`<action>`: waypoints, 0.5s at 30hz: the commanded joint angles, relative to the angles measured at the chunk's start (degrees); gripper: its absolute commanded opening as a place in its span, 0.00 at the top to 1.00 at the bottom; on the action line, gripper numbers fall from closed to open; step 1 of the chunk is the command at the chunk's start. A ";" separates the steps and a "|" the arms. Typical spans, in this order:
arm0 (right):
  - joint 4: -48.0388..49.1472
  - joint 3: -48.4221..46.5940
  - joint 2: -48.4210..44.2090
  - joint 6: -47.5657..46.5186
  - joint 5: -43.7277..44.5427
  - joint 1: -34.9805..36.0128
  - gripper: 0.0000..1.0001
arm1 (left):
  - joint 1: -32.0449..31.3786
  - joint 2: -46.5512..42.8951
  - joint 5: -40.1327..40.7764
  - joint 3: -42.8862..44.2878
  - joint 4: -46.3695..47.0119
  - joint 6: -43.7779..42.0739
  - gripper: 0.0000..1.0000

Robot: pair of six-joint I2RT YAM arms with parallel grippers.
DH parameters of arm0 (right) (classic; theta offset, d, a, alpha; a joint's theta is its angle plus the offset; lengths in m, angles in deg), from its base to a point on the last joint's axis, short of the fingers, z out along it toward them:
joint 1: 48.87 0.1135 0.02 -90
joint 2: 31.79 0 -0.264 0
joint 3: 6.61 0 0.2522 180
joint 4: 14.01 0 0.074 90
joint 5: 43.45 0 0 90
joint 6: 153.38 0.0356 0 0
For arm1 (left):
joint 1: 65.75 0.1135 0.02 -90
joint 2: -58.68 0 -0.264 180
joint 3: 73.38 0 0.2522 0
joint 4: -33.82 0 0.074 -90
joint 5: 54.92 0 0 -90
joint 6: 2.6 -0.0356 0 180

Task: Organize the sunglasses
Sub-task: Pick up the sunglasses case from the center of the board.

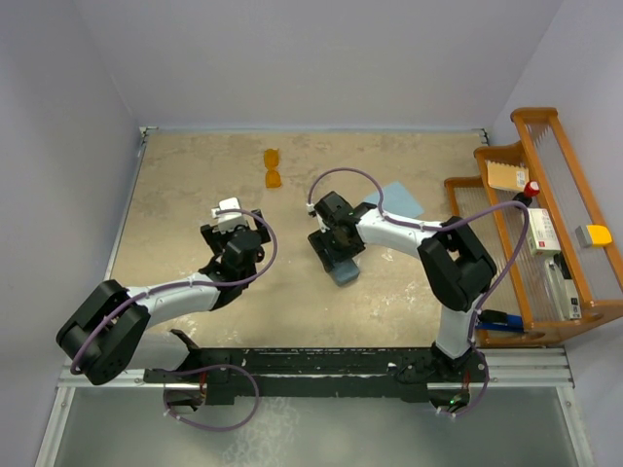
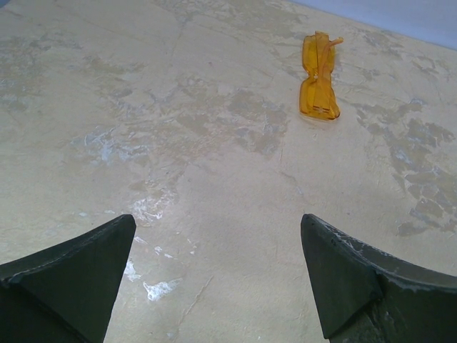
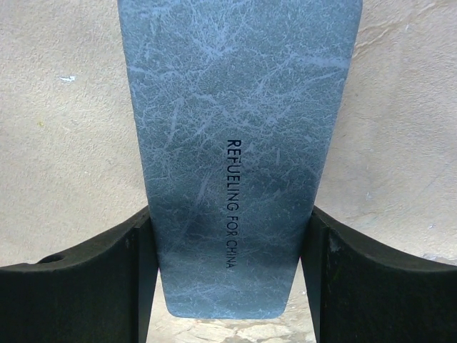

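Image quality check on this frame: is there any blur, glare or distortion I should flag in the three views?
Top external: soft, even light with faint shadows; the walls splay from wide-angle distortion; the sunglasses are small but distinct. Left wrist: the table texture and the sunglasses are sharp with no glare; the dark fingers show little detail. Right wrist: the case takes up the middle of the frame, its printed lettering is legible, and there is no blur.

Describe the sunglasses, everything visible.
The sunglasses are small, with translucent orange-amber, plastic-looking lenses and a thin matching frame. They look folded and lie flat on the mottled beige table, near its far edge. Only the table touches them; the left end effector is open and short of them.
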 commanded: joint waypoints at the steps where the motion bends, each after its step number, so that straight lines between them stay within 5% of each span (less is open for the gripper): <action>1: -1.91 0.54 1.08 -0.82 -1.50 0.53 0.73 | 0.36 -1.50 0.12 -0.43 2.73 1.26 0.04; 15: -1.87 0.97 4.89 -2.28 -5.17 0.71 0.44 | 0.70 -1.28 -0.43 -0.49 2.50 1.57 0.04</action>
